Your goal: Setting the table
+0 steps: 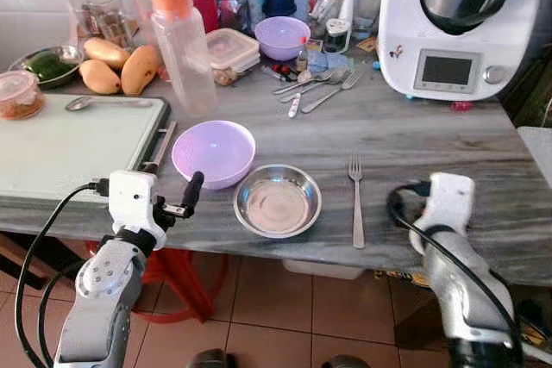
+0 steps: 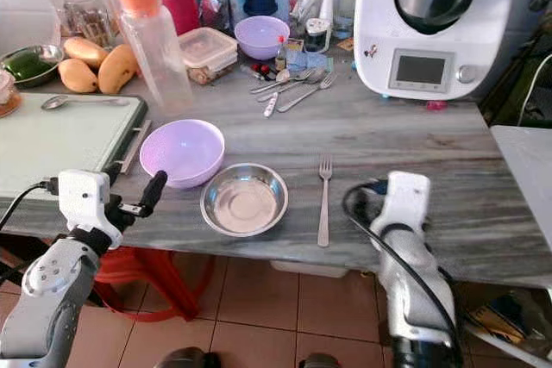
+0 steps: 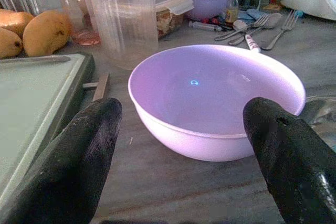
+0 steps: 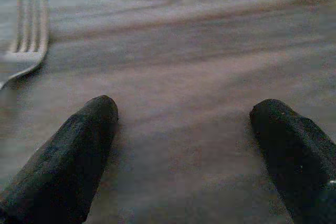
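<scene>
A lilac plastic bowl (image 1: pixel 213 152) stands near the front edge of the grey marble counter (image 1: pixel 414 140). Just right of it sits an empty steel bowl (image 1: pixel 278 201), and a fork (image 1: pixel 357 200) lies right of that, tines pointing away from me. My left gripper (image 3: pixel 184 113) is open at the counter's front edge, its black fingers (image 3: pixel 89 145) spread level with the lilac bowl's near side and apart from it. My right gripper (image 4: pixel 185 107) is open just above bare counter, right of the fork (image 4: pixel 23 35), holding nothing.
A pale green tray (image 1: pixel 78 140) with a spoon (image 1: pixel 82 102) lies on the left. Behind are a clear bottle with an orange cap (image 1: pixel 183 45), mangoes (image 1: pixel 121 66), a second lilac bowl (image 1: pixel 282 36), loose cutlery (image 1: pixel 315 85) and a white kitchen machine (image 1: pixel 457 32). A red stool (image 1: pixel 185 286) stands under the counter.
</scene>
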You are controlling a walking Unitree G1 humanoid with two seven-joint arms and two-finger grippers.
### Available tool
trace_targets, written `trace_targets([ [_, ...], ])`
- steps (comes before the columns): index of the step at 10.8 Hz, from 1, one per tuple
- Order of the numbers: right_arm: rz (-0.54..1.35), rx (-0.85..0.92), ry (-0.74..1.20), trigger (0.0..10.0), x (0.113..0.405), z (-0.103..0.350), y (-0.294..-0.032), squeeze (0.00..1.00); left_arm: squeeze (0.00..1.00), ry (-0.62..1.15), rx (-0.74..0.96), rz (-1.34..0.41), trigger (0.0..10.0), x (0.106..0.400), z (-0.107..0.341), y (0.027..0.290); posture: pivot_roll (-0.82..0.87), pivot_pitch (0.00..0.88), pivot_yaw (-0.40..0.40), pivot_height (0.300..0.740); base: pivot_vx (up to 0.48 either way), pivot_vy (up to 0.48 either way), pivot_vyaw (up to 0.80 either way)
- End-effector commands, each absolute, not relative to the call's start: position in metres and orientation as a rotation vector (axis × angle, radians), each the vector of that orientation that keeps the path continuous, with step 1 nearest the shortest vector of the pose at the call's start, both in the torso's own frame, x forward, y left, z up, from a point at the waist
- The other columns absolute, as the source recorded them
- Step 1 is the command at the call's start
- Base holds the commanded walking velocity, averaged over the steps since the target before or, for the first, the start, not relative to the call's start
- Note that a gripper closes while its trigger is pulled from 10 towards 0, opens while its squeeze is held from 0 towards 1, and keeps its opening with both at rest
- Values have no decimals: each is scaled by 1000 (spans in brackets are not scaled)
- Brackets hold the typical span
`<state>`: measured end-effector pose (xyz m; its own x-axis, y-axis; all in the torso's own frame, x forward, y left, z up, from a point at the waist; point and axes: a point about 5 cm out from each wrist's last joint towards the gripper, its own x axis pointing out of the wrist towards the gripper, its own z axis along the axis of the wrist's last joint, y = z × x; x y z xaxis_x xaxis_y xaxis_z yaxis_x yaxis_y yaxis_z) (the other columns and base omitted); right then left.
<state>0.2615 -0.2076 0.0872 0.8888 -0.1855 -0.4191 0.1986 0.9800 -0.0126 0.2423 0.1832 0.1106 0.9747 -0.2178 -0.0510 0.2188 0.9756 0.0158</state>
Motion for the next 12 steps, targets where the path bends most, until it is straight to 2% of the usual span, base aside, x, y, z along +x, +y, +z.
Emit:
trace_targets([
  [1, -170, 36, 445, 10000, 266, 88, -205, 71, 0, 43, 33, -223, 10000, 243, 114, 183, -28, 12, 38, 740, 0, 0, 0],
  [4, -52, 28, 487, 10000, 271, 82, -187, 47, 0, 42, 28, -219, 10000, 243, 114, 181, -27, 7, 30, 740, 0, 0, 0],
  [7, 14, 17, 518, 10000, 273, 78, -181, 0, 0, 41, 23, -219, 10000, 245, 114, 180, -33, 3, 31, 740, 0, 0, 0],
  [12, 135, -27, 495, 10000, 282, 79, -165, 0, 0, 35, 18, -221, 10000, 248, 114, 177, -31, 0, 28, 740, 0, 0, 0],
])
